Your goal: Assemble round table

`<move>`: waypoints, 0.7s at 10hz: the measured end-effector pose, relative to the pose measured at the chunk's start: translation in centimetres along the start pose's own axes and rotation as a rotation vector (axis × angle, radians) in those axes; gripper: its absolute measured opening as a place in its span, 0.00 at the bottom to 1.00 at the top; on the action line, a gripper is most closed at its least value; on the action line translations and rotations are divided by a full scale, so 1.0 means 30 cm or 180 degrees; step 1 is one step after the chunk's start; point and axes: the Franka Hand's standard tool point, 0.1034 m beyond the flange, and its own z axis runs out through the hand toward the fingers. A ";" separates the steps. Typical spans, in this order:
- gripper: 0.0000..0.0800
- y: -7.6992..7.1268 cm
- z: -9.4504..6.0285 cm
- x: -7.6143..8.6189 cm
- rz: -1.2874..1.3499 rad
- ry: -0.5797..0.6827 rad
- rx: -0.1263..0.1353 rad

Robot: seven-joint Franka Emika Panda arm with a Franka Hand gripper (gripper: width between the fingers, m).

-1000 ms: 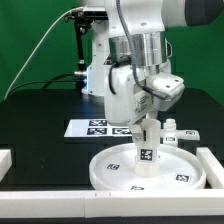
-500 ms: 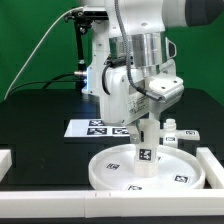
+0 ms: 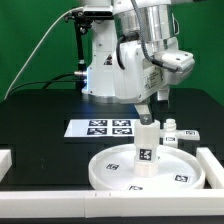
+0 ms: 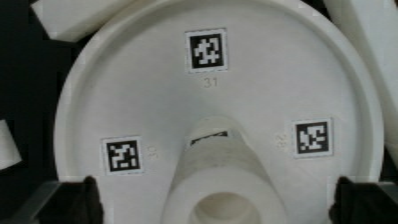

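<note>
The large white round tabletop disc [image 3: 118, 170] lies flat at the front right, with square tags on it. The short white cylinder leg [image 3: 147, 148] stands upright on its middle and carries a tag. My gripper [image 3: 160, 97] is open and empty, just above the leg and apart from it. In the wrist view the disc [image 4: 196, 110] fills the picture with three tags. The leg's hollow top [image 4: 231, 198] lies between my two dark fingers [image 4: 75, 200], which stand wide apart.
The marker board [image 3: 104, 127] lies behind the disc. Small white parts [image 3: 176, 131] sit at the disc's far right. White border rails run along the front [image 3: 50, 192] and the right [image 3: 210, 163]. The arm's base [image 3: 100, 70] stands at the back.
My gripper has let go of the leg and risen up and toward the exterior view's right. The leg stays upright on the disc.
</note>
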 end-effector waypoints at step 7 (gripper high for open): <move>0.81 0.133 -0.058 -0.115 -0.0684 -0.0143 -0.0287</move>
